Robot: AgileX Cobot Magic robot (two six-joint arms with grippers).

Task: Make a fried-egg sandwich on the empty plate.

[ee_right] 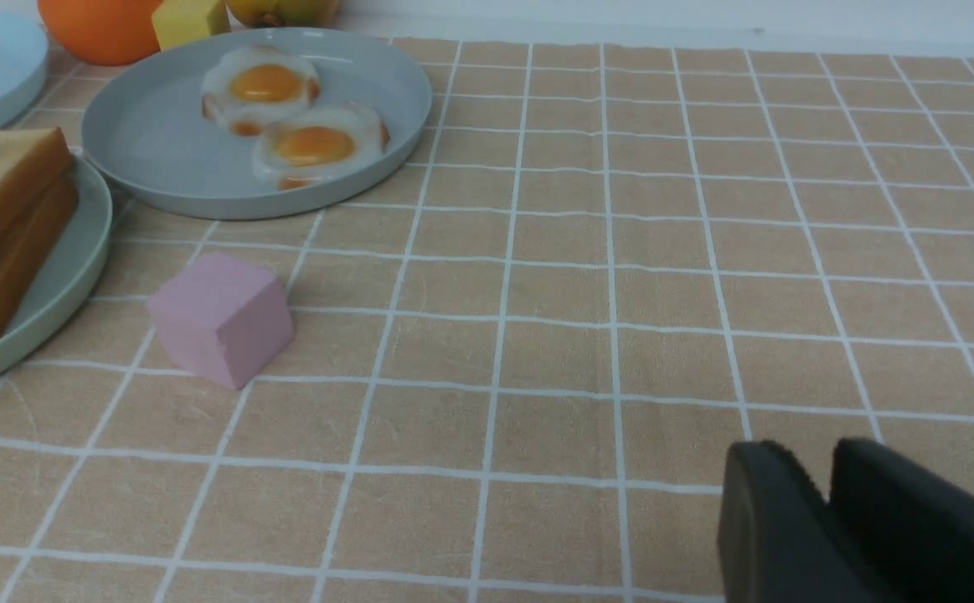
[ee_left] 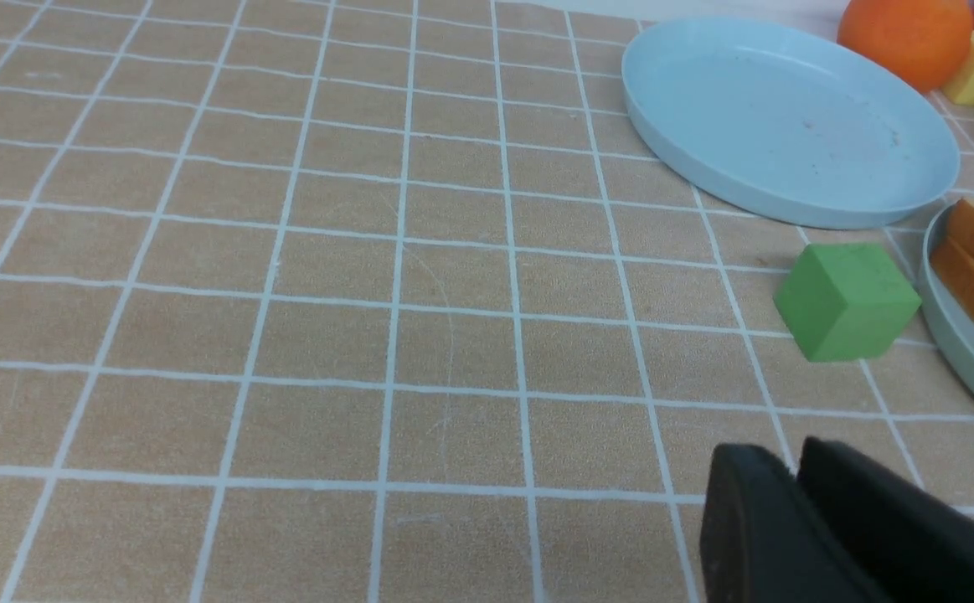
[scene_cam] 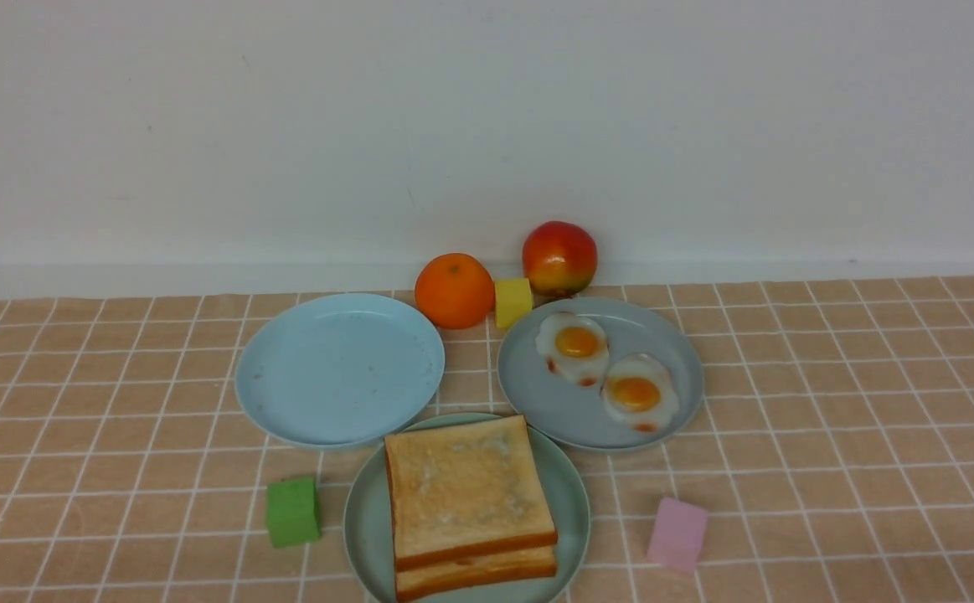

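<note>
Two toast slices sit stacked on the green plate; whether an egg lies between is hidden. Both grippers, left and right, look nearly closed, empty, well apart from that plate.

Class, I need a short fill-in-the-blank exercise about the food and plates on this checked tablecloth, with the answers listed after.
1. The grey-blue plate holds ___ fried eggs.
2. The toast slices lie stacked on the ___ plate.
3. The cube left of the toast plate is ___.
4. The light blue plate holds ___.

Answers: two; mint-green; green; nothing
</note>
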